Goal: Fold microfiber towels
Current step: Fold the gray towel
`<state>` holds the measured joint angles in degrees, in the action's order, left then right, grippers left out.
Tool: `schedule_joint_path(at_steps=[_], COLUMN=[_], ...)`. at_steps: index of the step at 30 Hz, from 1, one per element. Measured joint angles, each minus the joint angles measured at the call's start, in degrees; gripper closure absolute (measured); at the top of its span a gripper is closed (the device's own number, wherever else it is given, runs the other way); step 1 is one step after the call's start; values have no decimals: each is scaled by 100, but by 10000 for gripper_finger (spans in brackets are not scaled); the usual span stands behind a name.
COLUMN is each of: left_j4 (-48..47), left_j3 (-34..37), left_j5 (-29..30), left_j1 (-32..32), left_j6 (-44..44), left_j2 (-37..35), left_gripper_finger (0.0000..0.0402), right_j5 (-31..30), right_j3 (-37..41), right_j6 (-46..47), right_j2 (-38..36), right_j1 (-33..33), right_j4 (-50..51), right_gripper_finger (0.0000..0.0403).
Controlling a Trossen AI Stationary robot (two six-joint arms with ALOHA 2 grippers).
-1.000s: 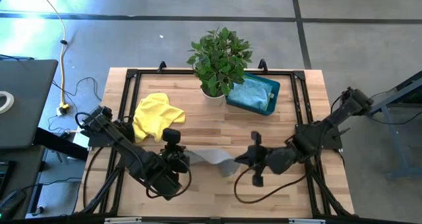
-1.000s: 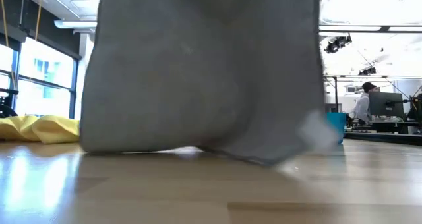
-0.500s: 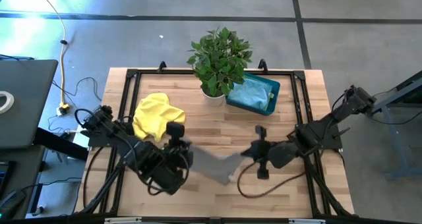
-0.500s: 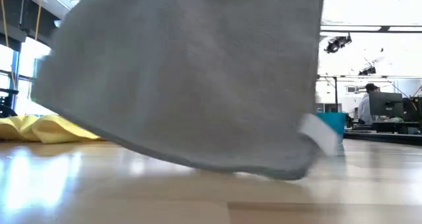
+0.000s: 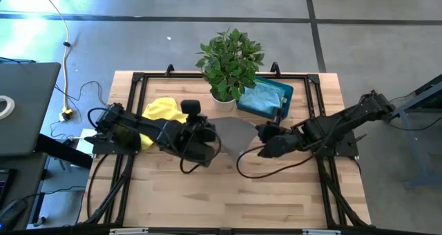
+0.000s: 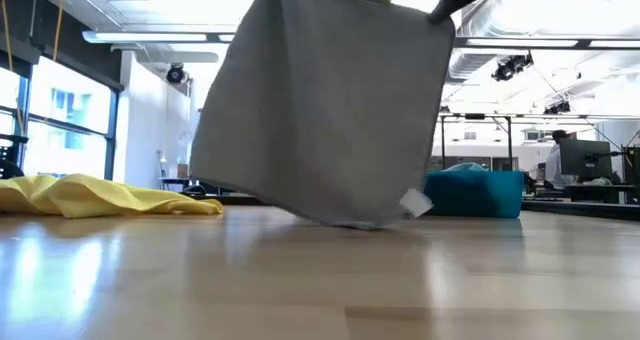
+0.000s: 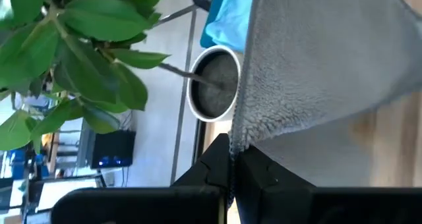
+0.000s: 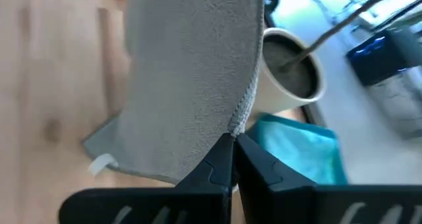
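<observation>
A grey microfiber towel (image 5: 233, 134) hangs spread between my two grippers at the table's middle, in front of the potted plant (image 5: 230, 61). My left gripper (image 5: 209, 133) is shut on one upper corner and my right gripper (image 5: 260, 133) on the other. In the low view the grey towel (image 6: 325, 100) hangs as a sheet, a white tag (image 6: 415, 202) at its lower corner. A crumpled yellow towel (image 5: 163, 111) lies on the table's left part. A light blue towel (image 5: 262, 97) lies in the teal bin (image 5: 286, 91). My left gripper pinches the grey towel's upper corner (image 7: 236, 140) between its two shut fingers, which slant down toward the table's right. The towel hangs below, its lower edge (image 6: 350, 221) down at the tabletop. My right gripper pinches the other upper corner, at the stitched hem (image 8: 239, 124), between its two shut fingers, slanting down toward the table's left. The top edge runs nearly straight between the grippers, and the sheet hangs below.
The plant's white pot (image 7: 212, 84) stands just beyond the towel, with the teal bin (image 6: 475, 192) to its right at the back. A black frame (image 5: 138, 77) runs round the table. Bare wood (image 5: 235, 193) lies toward the near edge.
Both grippers have gone toward the table's far edge, carrying the grey towel from the near middle to just before the plant; the left one has also risen a little. The towel's lower edge is still down at the tabletop, and the sheet now hangs farther back.
</observation>
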<state>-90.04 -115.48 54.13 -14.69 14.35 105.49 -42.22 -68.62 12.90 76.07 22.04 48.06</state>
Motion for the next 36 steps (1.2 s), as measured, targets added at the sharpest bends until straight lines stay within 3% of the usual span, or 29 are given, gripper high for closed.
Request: schedule_joint_path(at_steps=[3,6,10,16,20,23,27,32,36], left_j4=[0,14,117,2156,3227,3100,2289,1047,427], left_j3=[0,146,903,2593,3196,3167,2661,1948,1410], left_j5=[-262,-1009,-1756,-2819,-3155,-2898,-2128,-785,-77], left_j1=[98,174,181,-228,-625,-793,-761,-588,-356], left_j6=[2,259,838,1090,913,535,237,44,73], left_j2=[-11,-17,-17,-15,-11,-11,-12,-13,-22], left_gripper_finger=[401,401,401,401,401,401,401,401,401], right_j5=[-320,-320,714,1664,2062,2086,1713,737,311], right_j3=[0,0,2,13,13,13,-102,-997,-1729], right_j6=[-291,-254,714,1739,1800,1539,1527,1404,1043], right_j2=[0,0,129,951,1495,1620,1496,1408,1394], right_j1=[0,65,155,569,914,993,753,472,180], right_j4=[132,289,499,519,5,-46,409,2088,2732], right_gripper_finger=[402,402,402,402,402,402,402,402,402])
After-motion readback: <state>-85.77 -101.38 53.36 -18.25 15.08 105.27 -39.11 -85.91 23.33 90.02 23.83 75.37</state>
